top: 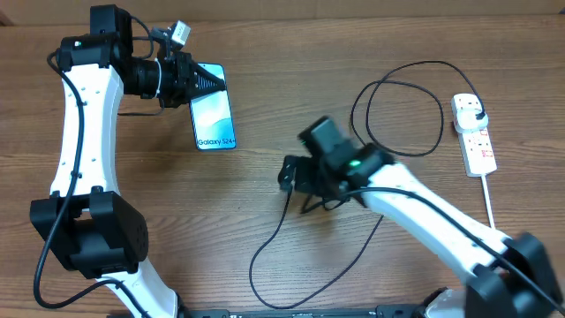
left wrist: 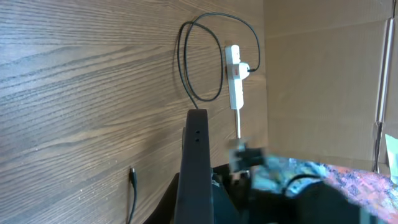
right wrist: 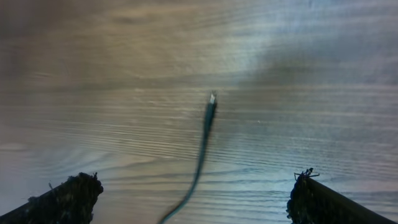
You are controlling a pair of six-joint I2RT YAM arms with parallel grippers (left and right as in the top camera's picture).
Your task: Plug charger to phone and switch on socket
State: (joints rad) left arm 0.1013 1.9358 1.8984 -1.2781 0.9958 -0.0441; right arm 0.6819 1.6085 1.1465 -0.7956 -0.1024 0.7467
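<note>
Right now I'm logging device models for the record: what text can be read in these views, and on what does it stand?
"Galaxy S24+": on the screen of the phone, overhead view.
The socket: red marks only; any print is too small to read.
Both wrist views: no readable text.

Soft, even light is falling on the bench (top: 265,88) in the overhead view; the phone (top: 214,119) screen is glowing cyan. A pale sheen is washing the wood in the right wrist view, where the charger (right wrist: 209,115) is blurring. The left wrist foreground is smearing.
</note>
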